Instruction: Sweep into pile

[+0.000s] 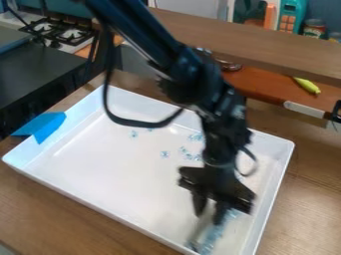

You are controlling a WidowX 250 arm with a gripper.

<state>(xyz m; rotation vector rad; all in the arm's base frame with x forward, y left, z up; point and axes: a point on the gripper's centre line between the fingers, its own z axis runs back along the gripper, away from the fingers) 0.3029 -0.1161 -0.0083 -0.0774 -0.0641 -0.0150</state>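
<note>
White tray, blue bits: main streak beside the gripper, strays behind it

Item 1. Blue, glassy-looking small bits, main streak [214,234]. Location: floor of the white, straight-walled, rectangular tray [86,200], near its near right corner. The long axis slants from beside the gripper toward the near wall. Form: a loose, elongated band, denser than the rest but not a compact heap.

Item 2. Scattered clusters of the same blue bits [190,155], at least 4. Location: the tray's middle and far half, beyond the gripper and to its left as seen from the camera. Form: thin, speckled patches with bare floor between them.

Item 3. Black gripper [208,218]. Location: low over the tray, toward the near right corner, beside the streak. Whether it is open or closed cannot be told. A pale, narrow, blurred shape [199,228] lies directly below it, possibly a sweeping tool; whether it is gripped cannot be told.

Item 4. Blue, flat, angular piece [45,127], at the tray's left wall.

Assessment: gathering appears partly done. The strays lie on the far side of the gripper, so the next useful stroke would begin beyond them and draw toward the near right corner. Risk, 1: a hurried stroke could spread the light bits along the wall.
</note>
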